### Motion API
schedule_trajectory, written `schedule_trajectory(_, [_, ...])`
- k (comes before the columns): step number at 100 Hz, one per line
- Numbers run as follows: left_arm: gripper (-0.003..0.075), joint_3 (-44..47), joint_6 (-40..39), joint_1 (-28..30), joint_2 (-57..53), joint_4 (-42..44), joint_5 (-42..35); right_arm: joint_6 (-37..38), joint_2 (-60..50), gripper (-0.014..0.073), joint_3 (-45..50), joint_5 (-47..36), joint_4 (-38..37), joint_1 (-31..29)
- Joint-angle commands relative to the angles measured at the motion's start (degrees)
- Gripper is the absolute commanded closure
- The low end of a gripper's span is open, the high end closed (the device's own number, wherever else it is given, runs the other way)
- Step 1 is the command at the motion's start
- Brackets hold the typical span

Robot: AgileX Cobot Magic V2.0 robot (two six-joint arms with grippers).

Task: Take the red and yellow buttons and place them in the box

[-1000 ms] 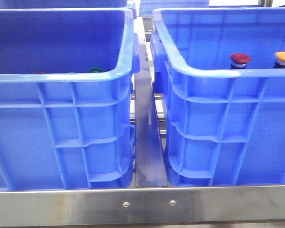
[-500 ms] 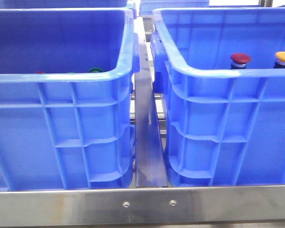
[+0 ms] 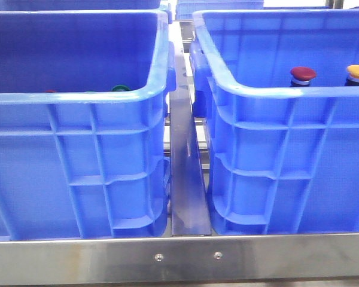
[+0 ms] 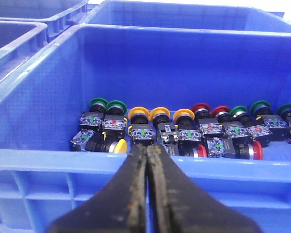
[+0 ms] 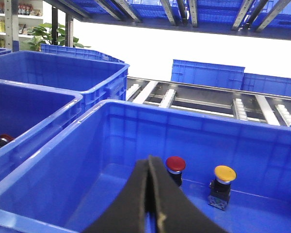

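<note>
Front view showing a dark red domed push button [image 3: 303, 74] and a yellow domed push button [image 3: 358, 72] sitting upright inside the right bright blue ribbed plastic crate [image 3: 275, 155], so seemingly done already. Beside that crate, a matching blue supply crate [image 4: 136, 165] holding remaining green, yellow and red buttons. Left hand [image 4: 147, 160] and right hand [image 5: 149, 182] clenched, grasping nothing. No readable writing.
</note>
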Motion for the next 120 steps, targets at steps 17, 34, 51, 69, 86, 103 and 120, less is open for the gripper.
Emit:
schedule_trajectory(17, [0.0741,1.1,-0.6,-0.4,-1.7,-0.5,-4.5,-0.4,0.5,0.0662,-1.4,-2.8,1.6,-0.1])
schedule_trajectory(34, [0.0741,1.1,-0.6,-0.4,-1.7,-0.5,-4.5,-0.3,0.5,0.0662,-0.6,-5.9,1.3,-0.1])
schedule_trajectory(51, [0.0741,1.1,-0.6,-0.4,-1.7,-0.5,-4.5,8.7,0.5,0.0662,0.6,-12.3,-7.2,-0.1])
schedule_trajectory(69, [0.0741,1.1,-0.6,-0.4,-1.7,-0.5,-4.5,33.3,0.5,0.0662,0.9,-12.2,-33.7,0.0])
schedule_trajectory(86, [0.0741,1.1,-0.6,-0.4,-1.7,-0.5,-4.5,48.1,0.4,0.0662,4.0,-13.4,-46.3,3.4])
schedule_trajectory(103, [0.0741,1.1,-0.6,-0.4,-1.7,-0.5,-4.5,55.4,0.4,0.0662,8.0,-22.5,-57.4,7.7])
schedule_trajectory(120, [0.0741,1.1,-0.6,-0.4,-1.7,-0.5,-4.5,61.5,0.3,0.0662,13.9,-28.6,-60.2,5.0])
